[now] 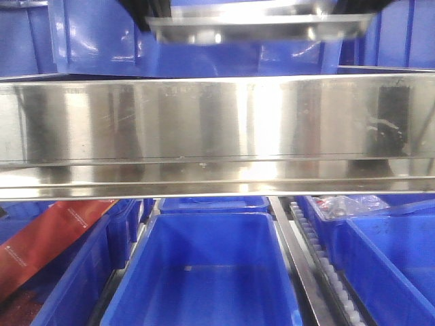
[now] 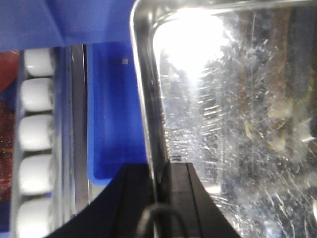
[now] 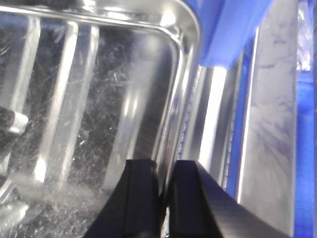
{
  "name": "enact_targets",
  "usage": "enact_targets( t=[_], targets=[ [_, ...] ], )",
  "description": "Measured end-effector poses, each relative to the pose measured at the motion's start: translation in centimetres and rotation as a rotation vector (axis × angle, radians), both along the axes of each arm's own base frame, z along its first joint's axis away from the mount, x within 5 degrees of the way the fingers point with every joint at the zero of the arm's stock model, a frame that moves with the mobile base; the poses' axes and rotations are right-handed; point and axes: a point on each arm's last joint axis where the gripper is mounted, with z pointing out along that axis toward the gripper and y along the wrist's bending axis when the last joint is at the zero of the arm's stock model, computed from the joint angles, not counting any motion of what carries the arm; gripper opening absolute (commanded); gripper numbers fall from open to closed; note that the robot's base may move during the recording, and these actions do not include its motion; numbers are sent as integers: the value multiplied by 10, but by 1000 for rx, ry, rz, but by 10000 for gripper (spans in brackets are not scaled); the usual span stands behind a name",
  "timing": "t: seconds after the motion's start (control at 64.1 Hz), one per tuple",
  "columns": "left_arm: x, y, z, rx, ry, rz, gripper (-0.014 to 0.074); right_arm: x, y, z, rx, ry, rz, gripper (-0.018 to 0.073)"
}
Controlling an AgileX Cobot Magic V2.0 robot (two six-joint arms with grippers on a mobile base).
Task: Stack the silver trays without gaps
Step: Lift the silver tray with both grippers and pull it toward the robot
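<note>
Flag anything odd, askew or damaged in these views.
Nothing serious. The tray hangs about level, its rims pinched by the left gripper and right gripper. Its floor is heavily scratched. A red packet lies slanted among the bins at the front view's lower left.

One tray can be counted, far and high in the front view. One rail spans the middle. At least four bins sit on the near side of it; the blue ones beyond blur together. One red packet lies near left. Five white rollers show. There are two grippers: the left gripper and the right gripper.
</note>
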Motion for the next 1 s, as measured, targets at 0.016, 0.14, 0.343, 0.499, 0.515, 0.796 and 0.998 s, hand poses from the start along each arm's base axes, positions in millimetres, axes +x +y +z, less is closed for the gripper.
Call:
enact_targets(
  t=[0.016, 0.14, 0.343, 0.499, 0.515, 0.796, 0.998],
  targets=[
    [-2, 0, 2, 0, 0, -1, -10, -2, 0, 1, 3, 1, 1, -78],
    [-11, 3, 12, 4, 3, -13, -10, -14, 0, 12, 8, 16, 11, -78],
    [-31, -1, 28, 35, -42, -52, -10, -36, -2, 29, 11, 37, 24, -78],
    [-50, -6, 46, 66, -127, -89, -10, -55, -5, 49, 14, -15, 25, -78],
    [-52, -6, 49, 67, -138, -92, -10, -57, -6, 52, 16, -27, 24, -78],
    [-69, 5, 89, 27, -333, -99, -10, -77, -10, 91, 58, -269, 5, -78],
    [-66, 10, 107, 42, -507, -110, -10, -74, -9, 105, 114, -415, -15, -78]
  ],
)
